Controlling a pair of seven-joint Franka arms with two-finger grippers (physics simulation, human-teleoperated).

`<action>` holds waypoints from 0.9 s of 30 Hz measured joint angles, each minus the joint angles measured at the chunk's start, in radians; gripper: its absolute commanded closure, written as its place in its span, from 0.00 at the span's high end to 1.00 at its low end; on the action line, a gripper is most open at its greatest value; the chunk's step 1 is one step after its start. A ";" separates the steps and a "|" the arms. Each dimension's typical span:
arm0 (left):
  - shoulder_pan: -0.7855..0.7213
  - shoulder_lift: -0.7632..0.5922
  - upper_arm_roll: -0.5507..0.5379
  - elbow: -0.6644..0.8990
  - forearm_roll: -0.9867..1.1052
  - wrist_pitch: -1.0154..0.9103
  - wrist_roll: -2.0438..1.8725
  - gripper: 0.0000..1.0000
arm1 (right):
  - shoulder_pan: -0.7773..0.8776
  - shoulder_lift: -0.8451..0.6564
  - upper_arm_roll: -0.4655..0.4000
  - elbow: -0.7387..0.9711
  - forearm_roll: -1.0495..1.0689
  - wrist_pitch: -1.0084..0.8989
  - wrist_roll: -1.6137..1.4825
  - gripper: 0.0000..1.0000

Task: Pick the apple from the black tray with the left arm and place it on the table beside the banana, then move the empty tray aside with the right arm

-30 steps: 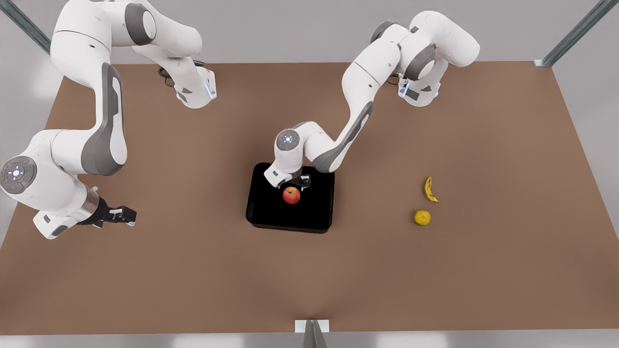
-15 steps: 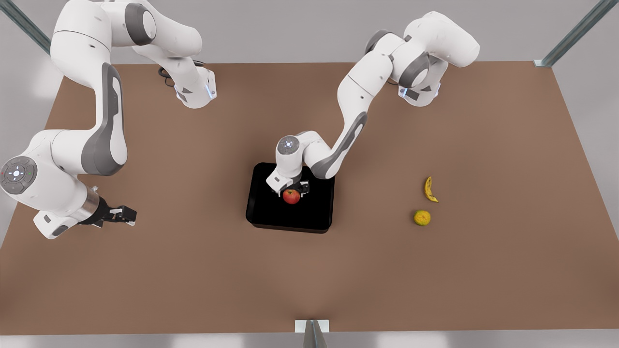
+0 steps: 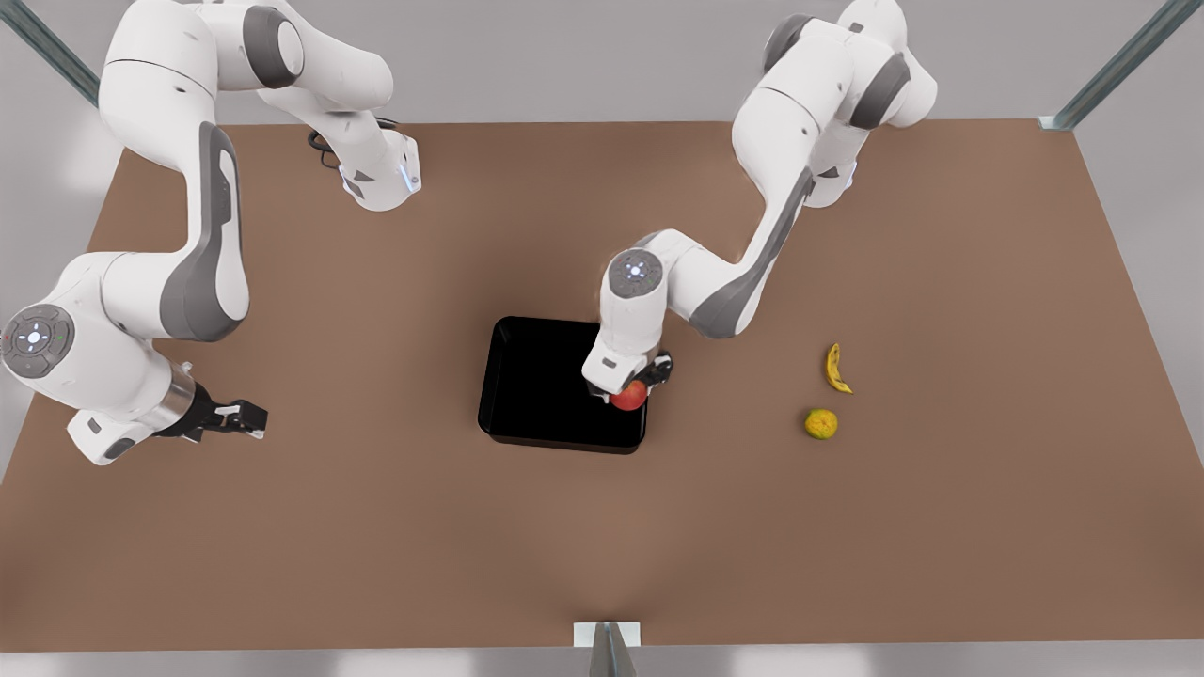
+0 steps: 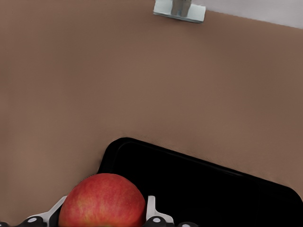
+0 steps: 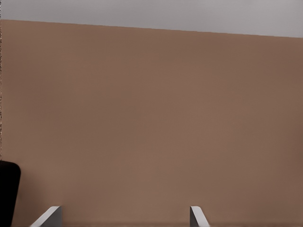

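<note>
The red apple (image 3: 629, 396) hangs just above the black tray (image 3: 536, 385), over its edge on the front view's right. My left gripper (image 3: 632, 387) is shut on it from above. In the left wrist view the apple (image 4: 102, 201) sits between the two fingers, with the tray (image 4: 213, 189) below it. The banana (image 3: 834, 368) lies on the brown table (image 3: 376, 527), far to the front view's right of the tray. My right gripper (image 3: 240, 417) waits open and empty well above the table at the front view's left. Its fingertips (image 5: 49, 215) stand wide apart.
A round yellow-green citrus fruit (image 3: 821, 424) lies just in front of the banana. A tray corner (image 5: 7, 189) shows in the right wrist view. A metal bracket (image 3: 607, 637) sits at the table's near edge, and metal posts stand at the far corners.
My left gripper closed on the apple, lifted it and carried it toward the front view's right, from the tray's middle to its right edge. The right arm has not moved.
</note>
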 measured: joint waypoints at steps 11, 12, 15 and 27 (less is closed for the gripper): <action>0.236 -0.110 0.066 -0.453 0.009 0.070 0.388 0.67 | 0.424 0.064 0.015 0.203 0.004 -0.135 0.395 1.00; 0.239 -0.102 0.068 -0.459 0.009 0.092 0.417 0.89 | 0.436 0.074 0.029 0.206 0.008 -0.136 0.442 1.00; 0.244 -0.092 0.070 -0.462 0.006 0.139 0.496 1.00 | 0.449 0.084 0.088 0.204 0.015 -0.138 0.570 1.00; 0.284 -0.293 0.326 -0.056 -0.236 -0.217 0.706 1.00 | 0.446 -0.221 0.157 -0.390 0.060 0.072 0.877 0.99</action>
